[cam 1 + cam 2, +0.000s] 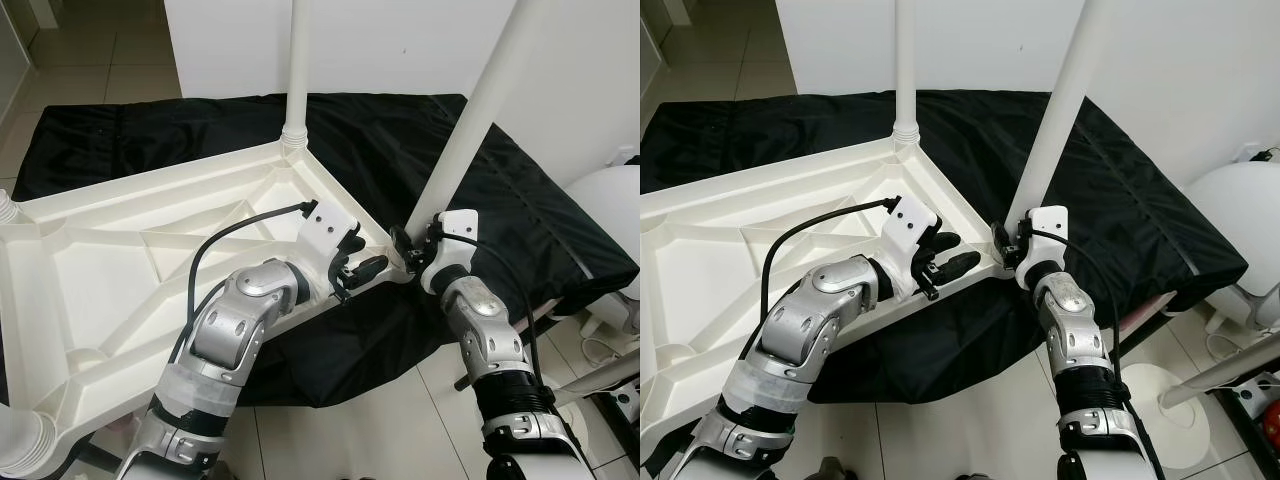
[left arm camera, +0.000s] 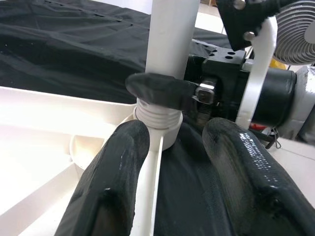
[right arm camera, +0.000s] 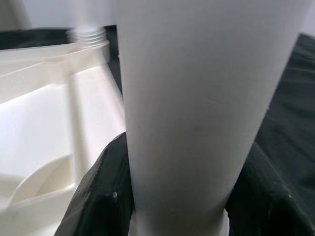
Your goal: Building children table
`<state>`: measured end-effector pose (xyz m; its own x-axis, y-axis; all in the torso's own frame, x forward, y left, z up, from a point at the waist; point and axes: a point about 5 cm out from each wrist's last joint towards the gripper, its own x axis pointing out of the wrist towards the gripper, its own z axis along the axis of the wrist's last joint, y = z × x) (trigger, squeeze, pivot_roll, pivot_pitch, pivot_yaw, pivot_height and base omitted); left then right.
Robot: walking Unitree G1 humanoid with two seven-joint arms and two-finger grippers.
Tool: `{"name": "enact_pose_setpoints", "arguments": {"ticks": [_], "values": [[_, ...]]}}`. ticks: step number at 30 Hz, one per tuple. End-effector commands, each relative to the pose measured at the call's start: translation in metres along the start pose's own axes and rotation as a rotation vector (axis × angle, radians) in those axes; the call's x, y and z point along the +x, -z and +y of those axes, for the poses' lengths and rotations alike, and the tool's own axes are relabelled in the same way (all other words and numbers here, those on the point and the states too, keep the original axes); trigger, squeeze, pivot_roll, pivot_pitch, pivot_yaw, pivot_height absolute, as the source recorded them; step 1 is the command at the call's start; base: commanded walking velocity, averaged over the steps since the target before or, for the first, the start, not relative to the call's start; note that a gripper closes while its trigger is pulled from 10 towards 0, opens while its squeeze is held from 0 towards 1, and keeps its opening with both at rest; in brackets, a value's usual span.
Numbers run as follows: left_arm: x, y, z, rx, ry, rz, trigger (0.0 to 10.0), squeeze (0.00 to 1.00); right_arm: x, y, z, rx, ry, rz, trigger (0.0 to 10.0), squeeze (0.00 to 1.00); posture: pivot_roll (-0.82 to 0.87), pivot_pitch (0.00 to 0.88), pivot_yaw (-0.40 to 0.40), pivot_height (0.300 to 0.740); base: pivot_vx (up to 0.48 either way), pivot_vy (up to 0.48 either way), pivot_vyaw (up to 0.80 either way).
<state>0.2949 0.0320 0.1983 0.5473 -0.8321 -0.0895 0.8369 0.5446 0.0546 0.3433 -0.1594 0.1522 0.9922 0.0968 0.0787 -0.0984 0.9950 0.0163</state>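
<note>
Right gripper [image 1: 415, 250] clamps the smooth white leg [image 1: 470, 130] low, near its threaded socket; left gripper [image 1: 358, 262], fingers spread, hovers near the stiff, probably light tabletop [image 1: 120, 260].

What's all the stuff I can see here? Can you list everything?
White plastic upside-down tabletop: one, lying on the black cloth.
White round table legs: four, upright; one at the far corner, one tilted at the near corner, two partly in view at the left corners.
Black cloth: one, spread beneath the tabletop.
Pale tiled floor: around the cloth.
Left tool: black fingers open, beside the near leg's base.
Right tool: black fingers shut on the near leg's base.
</note>
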Motion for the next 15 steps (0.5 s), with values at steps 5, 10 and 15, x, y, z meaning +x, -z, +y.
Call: {"name": "enact_pose_setpoints", "arguments": {"ticks": [5, 10, 15], "values": [[-0.001, 0.002, 0.0, 0.002, -0.048, 0.007, 10.0, 0.0, -0.008, 0.004, -0.004, 0.045, 0.27, -0.013, 10.0, 0.0, 0.03, 0.081, -0.056, 0.74, 0.0, 0.0, 0.0], [-0.002, 0.003, -0.002, -0.001, -0.051, 0.009, 10.0, 0.0, -0.007, 0.001, 0.009, 0.049, 0.245, -0.032, 10.0, 0.0, 0.04, 0.077, -0.057, 0.74, 0.0, 0.0, 0.0], [-0.003, 0.003, -0.001, 0.003, -0.057, 0.01, 10.0, 0.0, -0.009, -0.001, 0.004, 0.058, 0.251, -0.04, 10.0, 1.0, 0.04, 0.075, -0.062, 0.74, 0.0, 0.0, 0.0]]}}
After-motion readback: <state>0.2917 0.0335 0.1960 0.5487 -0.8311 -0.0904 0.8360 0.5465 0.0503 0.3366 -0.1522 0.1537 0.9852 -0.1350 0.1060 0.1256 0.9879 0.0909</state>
